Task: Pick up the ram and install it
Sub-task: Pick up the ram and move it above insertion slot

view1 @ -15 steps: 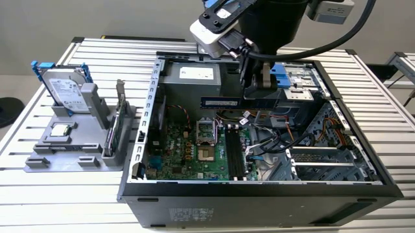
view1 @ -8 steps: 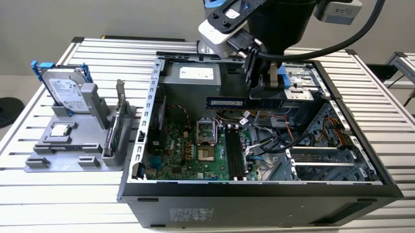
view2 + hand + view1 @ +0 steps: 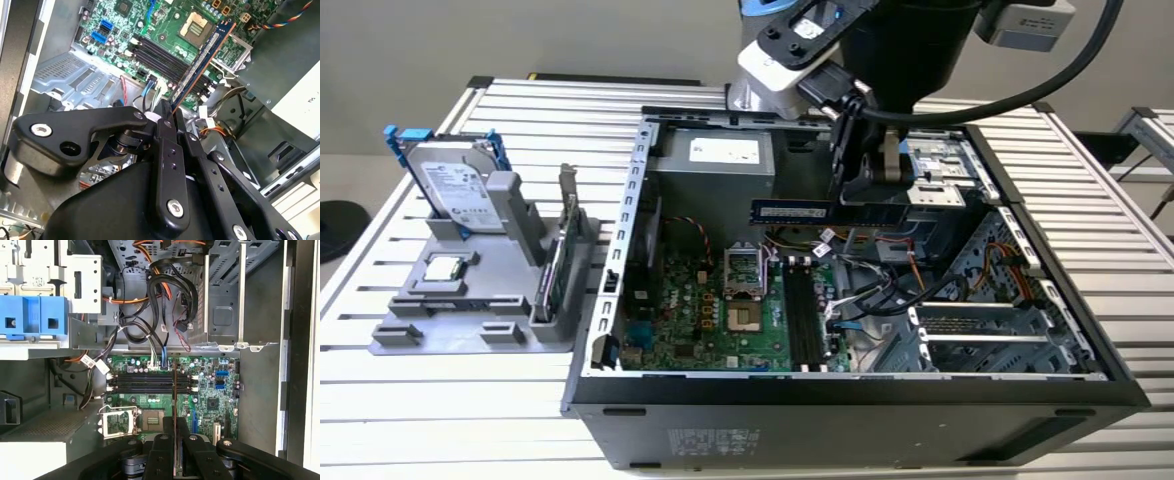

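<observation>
Exterior view: black two-finger gripper (image 3: 870, 195) hangs inside the open black desktop computer case (image 3: 854, 405), jaws narrow and clamped near the middle of the long flat dark-blue ram (image 3: 787, 211), which has a pale label. Ram is held level, on edge, in the air above the green motherboard (image 3: 720, 325), apart from the black memory slots (image 3: 803, 320) and not seated. In both wrist views the gripper (image 3: 171, 116) (image 3: 175, 437) pinches the ram (image 3: 202, 62) (image 3: 174, 390) between its fingers; in the first wrist view the stick shows edge-on and lies crosswise to the slots (image 3: 150, 382). Beside the slots sits the square metal CPU socket (image 3: 740, 272), w/ black, blue and orange cables (image 3: 881, 290) on the slots' other side. Grey power supply box (image 3: 714, 160) fills the far corner of the case. Outside the case, on the exterior view's left, a grey parts stand (image 3: 400, 340) carries a silver hard drive in a blue bracket (image 3: 454, 185), a small square silver CPU chip (image 3: 444, 268) and an upright card w/ metal bracket (image 3: 563, 250). All rests on a ribbed aluminium table (image 3: 454, 430).
</observation>
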You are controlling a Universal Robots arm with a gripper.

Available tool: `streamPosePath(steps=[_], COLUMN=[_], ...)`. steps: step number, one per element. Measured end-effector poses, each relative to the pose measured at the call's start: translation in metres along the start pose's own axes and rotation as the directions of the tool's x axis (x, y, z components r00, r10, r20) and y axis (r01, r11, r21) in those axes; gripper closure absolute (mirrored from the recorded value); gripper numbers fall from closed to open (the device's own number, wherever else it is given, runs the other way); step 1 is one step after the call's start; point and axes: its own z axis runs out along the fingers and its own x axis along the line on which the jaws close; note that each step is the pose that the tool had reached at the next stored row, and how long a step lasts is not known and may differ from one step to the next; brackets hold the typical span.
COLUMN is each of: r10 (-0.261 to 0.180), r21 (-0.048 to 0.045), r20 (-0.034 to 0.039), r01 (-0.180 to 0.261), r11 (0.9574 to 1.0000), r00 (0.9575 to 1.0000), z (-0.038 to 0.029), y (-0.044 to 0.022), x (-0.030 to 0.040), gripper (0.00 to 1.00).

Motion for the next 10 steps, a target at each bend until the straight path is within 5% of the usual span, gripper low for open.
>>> streamPosePath(steps=[10], r10=[-0.015], r21=[-0.0006], r20=[-0.0003], r01=[0.015], r11=[0.9999], r00=[0.9999], z=[0.0], y=[0.0003], x=[0.0], gripper=[1.0])
